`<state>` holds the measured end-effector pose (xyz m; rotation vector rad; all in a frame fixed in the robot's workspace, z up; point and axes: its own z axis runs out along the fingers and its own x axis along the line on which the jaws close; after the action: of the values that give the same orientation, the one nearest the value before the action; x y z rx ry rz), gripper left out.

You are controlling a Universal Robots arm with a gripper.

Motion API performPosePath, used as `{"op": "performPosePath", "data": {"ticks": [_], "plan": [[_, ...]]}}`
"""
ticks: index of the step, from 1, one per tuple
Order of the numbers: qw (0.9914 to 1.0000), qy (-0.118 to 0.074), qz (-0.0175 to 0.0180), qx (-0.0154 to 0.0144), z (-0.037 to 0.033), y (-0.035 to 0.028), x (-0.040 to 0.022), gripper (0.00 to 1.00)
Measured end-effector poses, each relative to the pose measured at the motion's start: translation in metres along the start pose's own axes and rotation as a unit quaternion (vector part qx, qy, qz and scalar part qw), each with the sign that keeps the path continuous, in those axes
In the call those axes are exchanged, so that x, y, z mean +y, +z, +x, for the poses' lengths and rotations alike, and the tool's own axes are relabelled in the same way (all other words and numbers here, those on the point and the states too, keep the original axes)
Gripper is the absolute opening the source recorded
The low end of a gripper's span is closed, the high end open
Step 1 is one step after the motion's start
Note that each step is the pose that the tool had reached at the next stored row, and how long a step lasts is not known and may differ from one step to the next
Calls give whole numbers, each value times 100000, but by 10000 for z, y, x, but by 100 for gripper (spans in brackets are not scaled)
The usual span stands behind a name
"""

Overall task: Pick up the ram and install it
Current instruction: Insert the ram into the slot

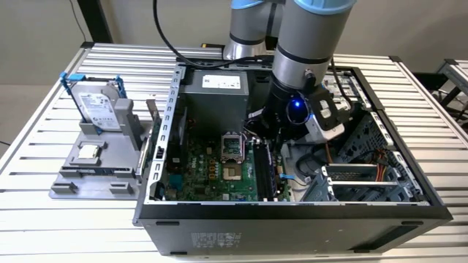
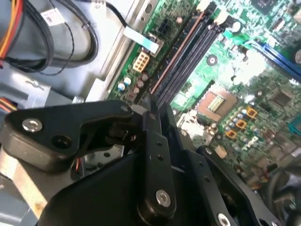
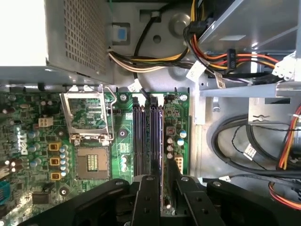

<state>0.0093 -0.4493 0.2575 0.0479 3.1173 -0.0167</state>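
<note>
Ram stood pinched on edge between my closed fingers, its long axis running along the black memory slots on the motherboard, directly over the nearest slot, inside the computer case.

Ram stands on edge in black slot

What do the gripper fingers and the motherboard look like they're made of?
The gripper fingers look like matte black metal or hard plastic: flat, bolted links with screw heads. I can't tell which. The motherboard looks like glossy green circuit-board laminate carrying black plastic memory slots and shiny metal parts.
</note>
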Motion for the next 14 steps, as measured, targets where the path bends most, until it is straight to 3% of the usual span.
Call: {"op": "performPosePath", "data": {"ticks": [1,2,14], "plan": [[100000,2,-6,-2,0,-7,0,100],[100000,1,7,1,0,-15,0,0],[100000,-18,1,0,-2,-99,-1,0]]}}
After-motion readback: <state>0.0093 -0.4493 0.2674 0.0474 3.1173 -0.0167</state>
